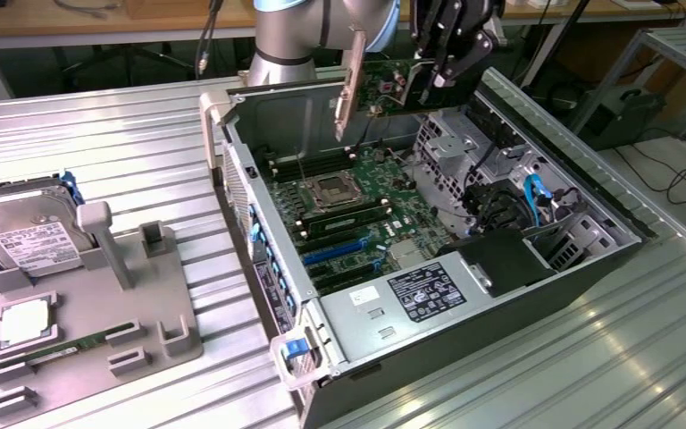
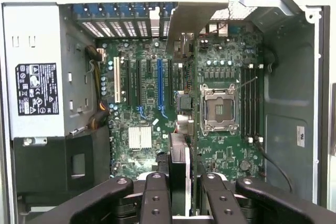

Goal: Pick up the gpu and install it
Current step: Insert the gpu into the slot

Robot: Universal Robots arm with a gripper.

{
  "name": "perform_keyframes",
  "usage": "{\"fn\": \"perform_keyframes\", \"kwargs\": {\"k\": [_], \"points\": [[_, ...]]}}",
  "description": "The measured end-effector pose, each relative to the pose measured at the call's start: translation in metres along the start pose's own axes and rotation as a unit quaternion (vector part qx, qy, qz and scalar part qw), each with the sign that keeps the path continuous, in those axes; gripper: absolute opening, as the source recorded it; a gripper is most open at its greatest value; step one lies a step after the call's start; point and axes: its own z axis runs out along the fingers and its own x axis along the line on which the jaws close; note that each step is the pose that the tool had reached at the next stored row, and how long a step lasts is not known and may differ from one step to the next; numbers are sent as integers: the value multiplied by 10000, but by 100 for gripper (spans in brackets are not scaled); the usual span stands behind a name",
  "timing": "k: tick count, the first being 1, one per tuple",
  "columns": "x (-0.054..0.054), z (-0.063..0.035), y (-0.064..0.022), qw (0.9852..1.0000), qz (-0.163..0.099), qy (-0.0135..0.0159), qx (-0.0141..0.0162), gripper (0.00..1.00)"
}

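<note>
Open computer case, frame centre: motherboard inside | gripper, top centre: fingers narrowly parted, clamping the gpu above case

The ribbed silver metal table shines glossy. The thin green circuit card carries a bright silver metal bracket. The grey plastic holder tray looks matt.
</note>
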Motion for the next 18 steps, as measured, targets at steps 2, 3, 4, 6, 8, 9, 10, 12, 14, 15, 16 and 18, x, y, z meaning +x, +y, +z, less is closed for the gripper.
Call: {"fn": "perform_keyframes", "kwargs": {"k": [2, 3, 4, 6, 8, 9, 10, 12, 14, 15, 16, 18], "points": [[0, 7, 1, 10000, -65, 3, -2, 27], [0, 13, 3, 10000, -65, 4, 0, 27], [0, 18, 3, 10000, -65, 7, 1, 27], [1, 30, 3, 10000, -65, 9, 6, 27], [1, 36, 3, 9999, -102, 11, 6, 27], [1, 39, 3, 9999, -152, 13, 4, 27], [1, 42, 3, 9997, -224, 16, 2, 27], [-17, 53, 2, 9995, -300, 20, 0, 27], [-43, 65, 2, 9994, -338, 21, -1, 27], [-53, 73, 3, 9994, -347, 21, 1, 27], [-67, 81, 3, 9994, -352, 21, 6, 27], [-92, 98, 4, 9994, -354, 23, 24, 27]]}}
